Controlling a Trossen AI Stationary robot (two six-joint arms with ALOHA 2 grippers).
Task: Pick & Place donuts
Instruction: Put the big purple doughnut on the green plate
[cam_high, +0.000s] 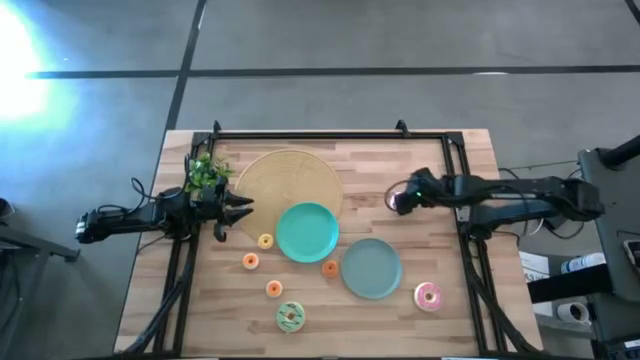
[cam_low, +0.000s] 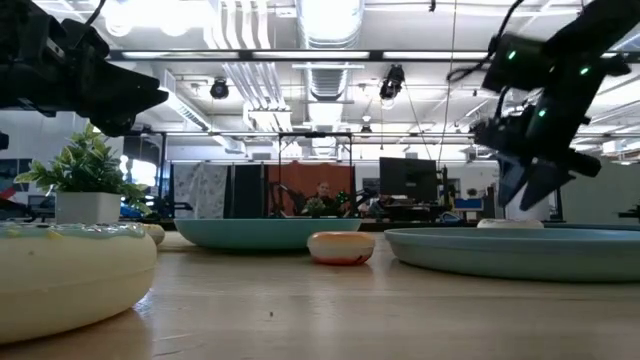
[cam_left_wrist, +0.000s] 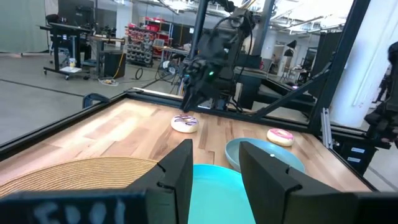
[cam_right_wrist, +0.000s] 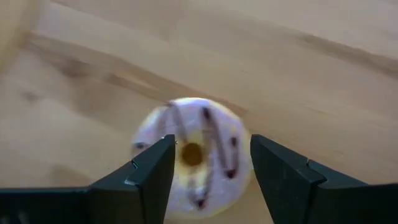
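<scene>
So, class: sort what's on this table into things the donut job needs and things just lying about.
For the job:
- striped donut, under the open right gripper
- pink donut
- green donut
- four small donuts

Lying about:
- woven mat
- potted plant
- two teal plates
- left gripper, waiting open

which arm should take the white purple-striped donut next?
Right. The right gripper hangs open directly over the white ring donut with purplish stripes, fingers either side. The left gripper is across the table by the tan woven disc, also open.
</scene>
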